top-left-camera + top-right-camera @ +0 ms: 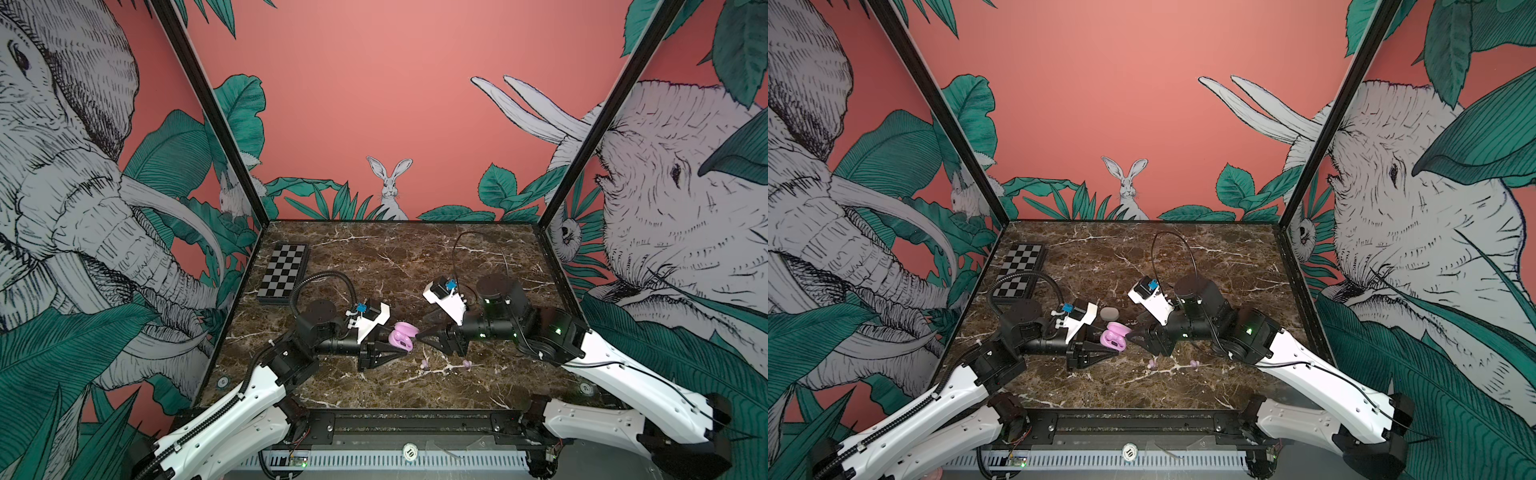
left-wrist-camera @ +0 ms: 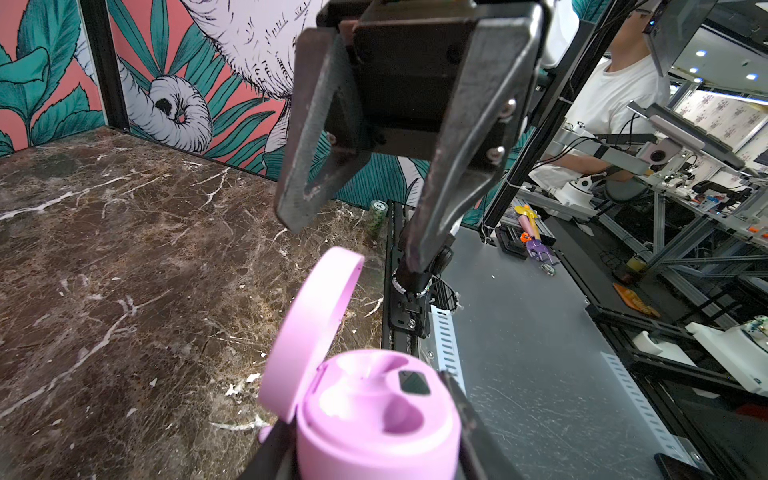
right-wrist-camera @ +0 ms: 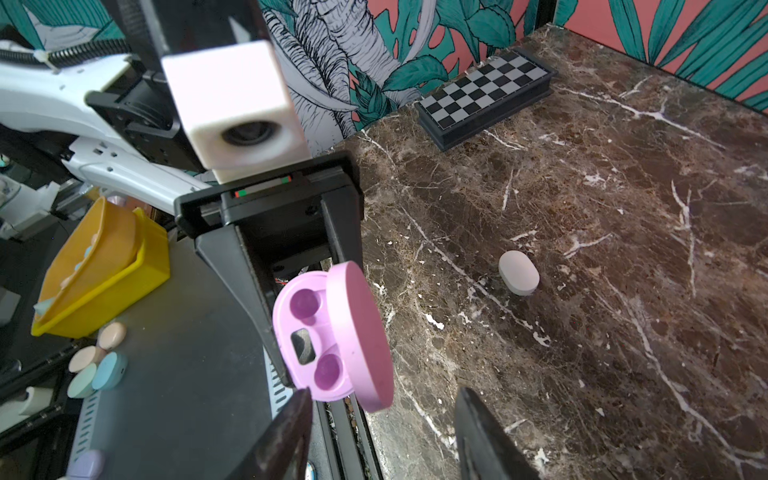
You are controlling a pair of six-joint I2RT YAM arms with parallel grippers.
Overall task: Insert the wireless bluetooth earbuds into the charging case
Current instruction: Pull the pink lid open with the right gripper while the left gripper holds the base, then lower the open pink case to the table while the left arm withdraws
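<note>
- Left gripper [image 1: 398, 344] pinches the open lilac case [image 3: 320, 345], wells [image 3: 305, 303] empty.
- Right gripper [image 2: 351, 243] is spread, empty; guess it next closes on the lilac case at its open lid.

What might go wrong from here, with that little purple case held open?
1. The right gripper hangs close beside the open lid; a nudge might snap it shut or twist the lilac case in the left gripper.
2. The lilac earbuds lying on the table are tiny, so they might slip from the jaws.
</note>
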